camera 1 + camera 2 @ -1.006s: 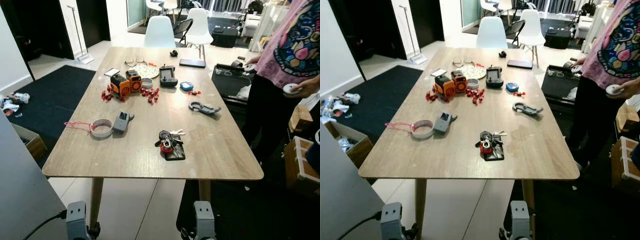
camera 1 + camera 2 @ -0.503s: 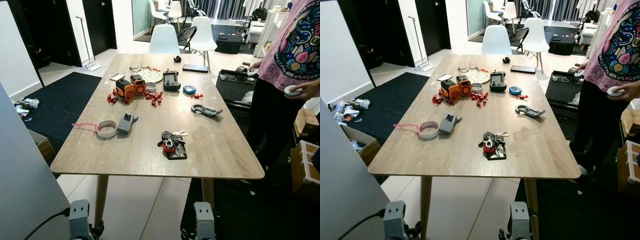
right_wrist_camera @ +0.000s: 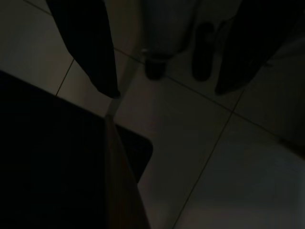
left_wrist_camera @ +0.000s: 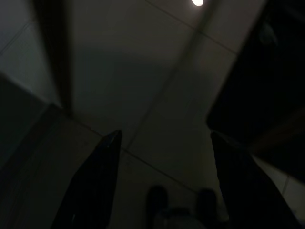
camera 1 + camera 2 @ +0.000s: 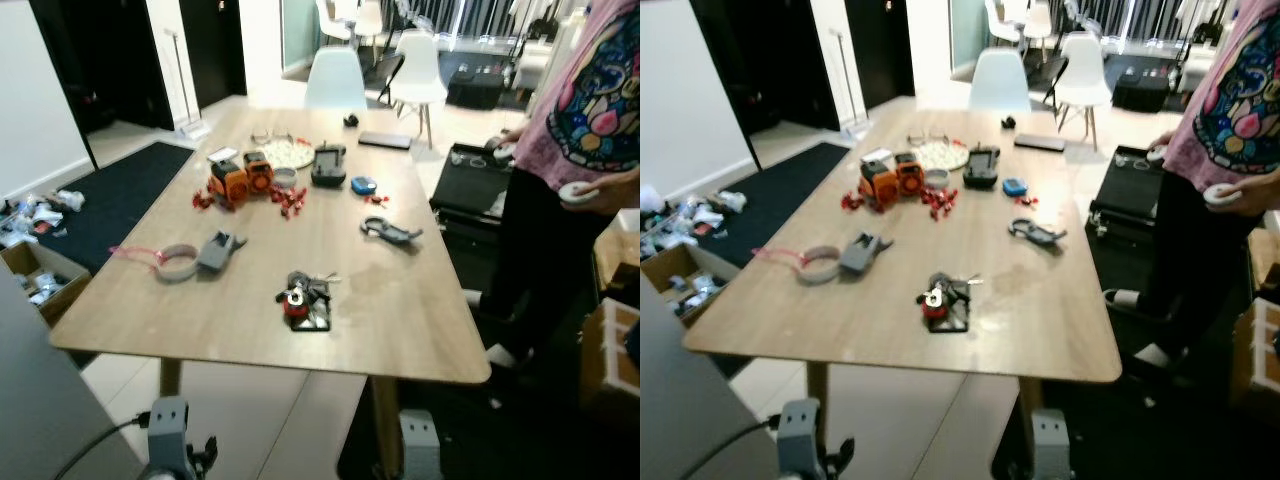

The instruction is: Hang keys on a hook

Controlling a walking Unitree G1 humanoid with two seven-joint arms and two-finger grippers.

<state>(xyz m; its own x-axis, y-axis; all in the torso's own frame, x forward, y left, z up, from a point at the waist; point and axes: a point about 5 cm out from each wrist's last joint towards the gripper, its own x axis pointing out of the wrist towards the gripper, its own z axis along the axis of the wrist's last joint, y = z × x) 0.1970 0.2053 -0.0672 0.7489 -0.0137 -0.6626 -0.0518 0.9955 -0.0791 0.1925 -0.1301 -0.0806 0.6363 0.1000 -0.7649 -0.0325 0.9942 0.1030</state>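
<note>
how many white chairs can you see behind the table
3. One chair stands at the table's far end. A second chair is behind it to the right. A third chair is further back, near the top edge. More may be hidden.

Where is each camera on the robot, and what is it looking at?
Left eye view: head camera, looking down at the wooden table with the keys.
Right eye view: same scene, the other eye.
Left wrist view: on the left wrist, facing the dim floor past the open left gripper.
Right wrist view: facing the floor past the open right gripper.
Both wrist views share floor tiles.
</note>
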